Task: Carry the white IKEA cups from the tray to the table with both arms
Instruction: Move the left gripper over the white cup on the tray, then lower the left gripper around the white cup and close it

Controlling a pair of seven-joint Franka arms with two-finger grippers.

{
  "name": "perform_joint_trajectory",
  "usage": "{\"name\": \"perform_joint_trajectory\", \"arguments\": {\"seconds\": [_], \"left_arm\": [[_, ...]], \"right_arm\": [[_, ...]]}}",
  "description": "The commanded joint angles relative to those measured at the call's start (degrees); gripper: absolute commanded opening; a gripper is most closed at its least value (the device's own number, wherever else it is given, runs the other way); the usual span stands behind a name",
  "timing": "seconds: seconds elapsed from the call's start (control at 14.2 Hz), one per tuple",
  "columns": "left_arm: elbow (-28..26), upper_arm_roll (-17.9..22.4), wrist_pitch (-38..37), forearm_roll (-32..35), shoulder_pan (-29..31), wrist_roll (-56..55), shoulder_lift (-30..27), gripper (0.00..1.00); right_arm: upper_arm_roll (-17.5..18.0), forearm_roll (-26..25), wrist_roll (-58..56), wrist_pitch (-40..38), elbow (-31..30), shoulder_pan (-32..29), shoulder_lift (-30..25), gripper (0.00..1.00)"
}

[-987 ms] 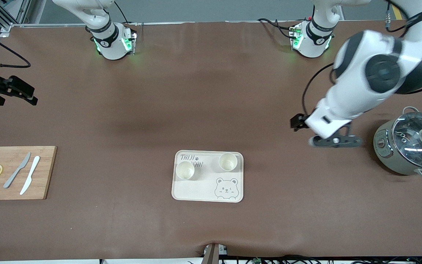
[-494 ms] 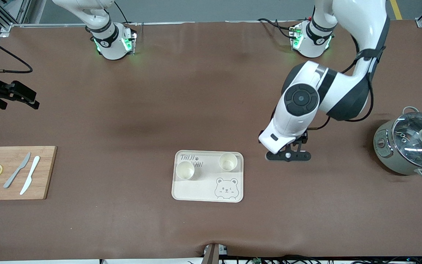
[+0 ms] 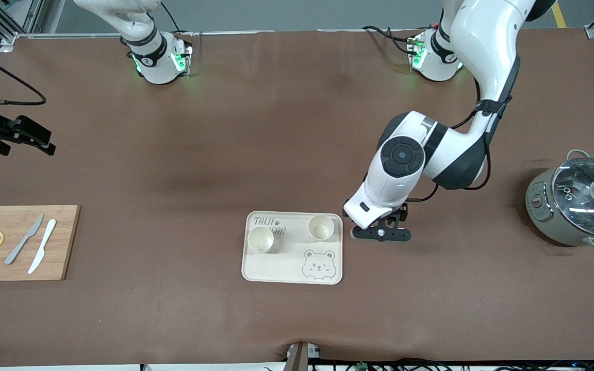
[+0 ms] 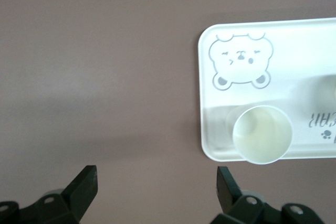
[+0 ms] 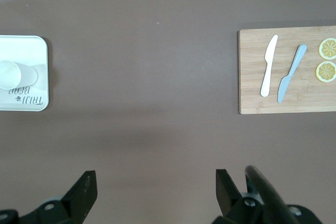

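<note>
Two white IKEA cups stand upright on the cream bear tray [image 3: 281,270]: one [image 3: 261,239] toward the right arm's end, one [image 3: 320,228] toward the left arm's end. My left gripper [image 3: 379,234] is open and empty, well above the bare table just beside the tray's edge. In the left wrist view the gripper [image 4: 156,187] has the closer cup [image 4: 262,134] off to one side on the tray [image 4: 294,51]. My right gripper [image 3: 36,139] is open and empty, high over the table's right-arm end. Its wrist view [image 5: 156,187] shows the tray corner [image 5: 31,103] and a cup [image 5: 10,74].
A wooden cutting board [image 3: 65,242] with two knives and two lemon slices lies at the right arm's end; it also shows in the right wrist view [image 5: 252,72]. A grey pot with a glass lid [image 3: 578,203] stands at the left arm's end.
My left arm has swung from beside the pot toward the tray, and its gripper now sits next to the tray's edge. The right gripper has hardly moved. The cups are unmoved.
</note>
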Motion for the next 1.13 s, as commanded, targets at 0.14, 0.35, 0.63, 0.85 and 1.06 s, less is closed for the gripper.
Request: {"name": "perform_joint_trajectory", "arguments": {"seconds": [0.14, 0.35, 0.63, 0.85, 1.06], "left_arm": [[1.68, 0.25, 5.09, 1.14, -1.65, -2.66, 3.39, 1.0], [1.59, 0.51, 6.34, 1.23, -3.5, -4.16, 4.27, 1.0], [1.51, 0.6, 6.34, 0.96, -4.46, -5.56, 4.98, 1.0], [1.59, 0.69, 6.86, 1.05, -5.17, -8.38, 6.64, 1.0], [1.59, 0.69, 8.96, 1.14, -5.79, -9.78, 9.28, 1.0]], "right_arm": [[0.32, 0.37, -0.99, -0.1, 0.4, -0.82, 0.32, 1.0], [0.32, 0.37, -0.99, -0.1, 0.4, -0.82, 0.58, 1.0], [0.32, 0.37, -0.99, -0.1, 0.4, -0.82, 0.58, 1.0], [0.32, 0.37, -0.99, -0.19, 0.4, -0.82, 0.58, 1.0], [0.32, 0.37, -0.99, -0.19, 0.48, -0.82, 0.67, 1.0]]}}
